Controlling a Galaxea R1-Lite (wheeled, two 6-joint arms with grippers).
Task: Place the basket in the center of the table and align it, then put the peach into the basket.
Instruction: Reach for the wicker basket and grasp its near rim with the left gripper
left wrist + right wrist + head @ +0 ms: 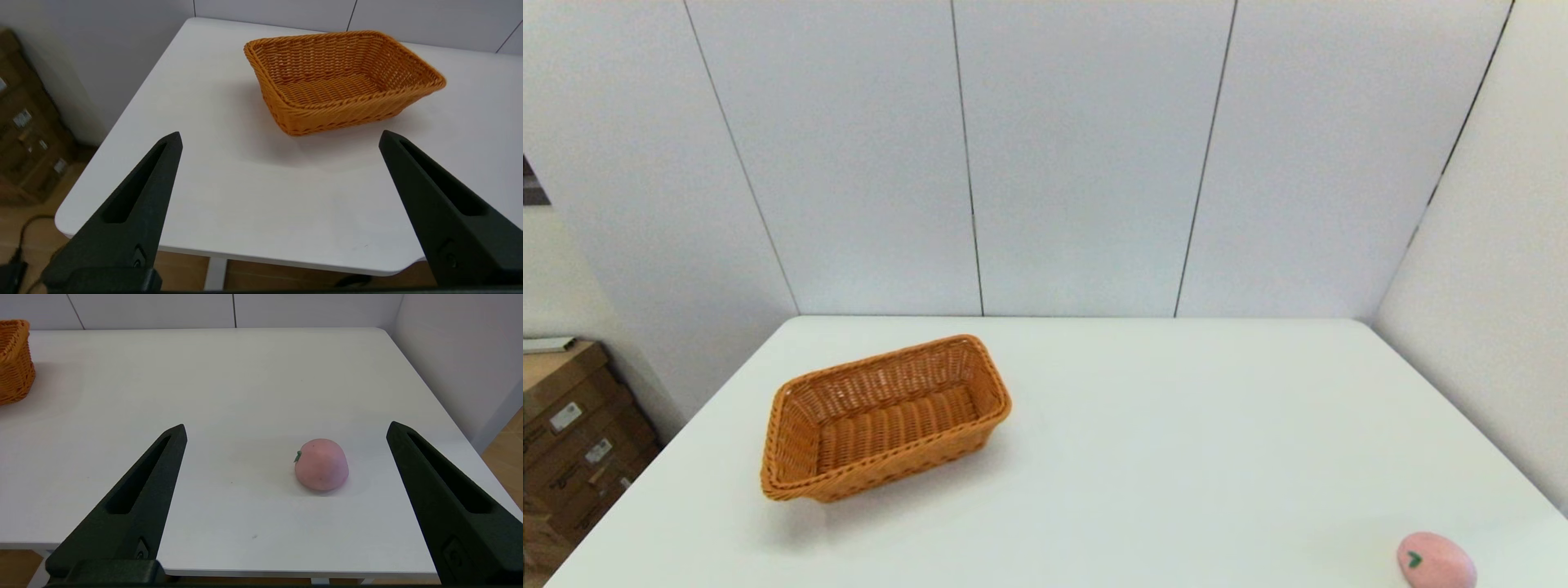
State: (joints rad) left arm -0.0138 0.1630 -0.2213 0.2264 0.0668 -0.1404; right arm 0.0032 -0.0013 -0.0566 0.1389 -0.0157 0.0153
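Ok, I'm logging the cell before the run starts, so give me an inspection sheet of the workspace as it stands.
Surface: white table, smooth, nothing spilled.
Job's things: basket left of centre, skewed to the table edges, empty; peach near the front right corner, far from the basket.
Clutter: nothing seen on the table.
Grippers: left gripper open, back from the near edge, facing the basket; right gripper open, back from the near edge, facing the peach; both empty.
Cables: dark cable on the floor, left.
Surroundings: white wall panels; cardboard boxes left of the table.

Head overhead; wrists low, sharing table (pixel 1143 457).
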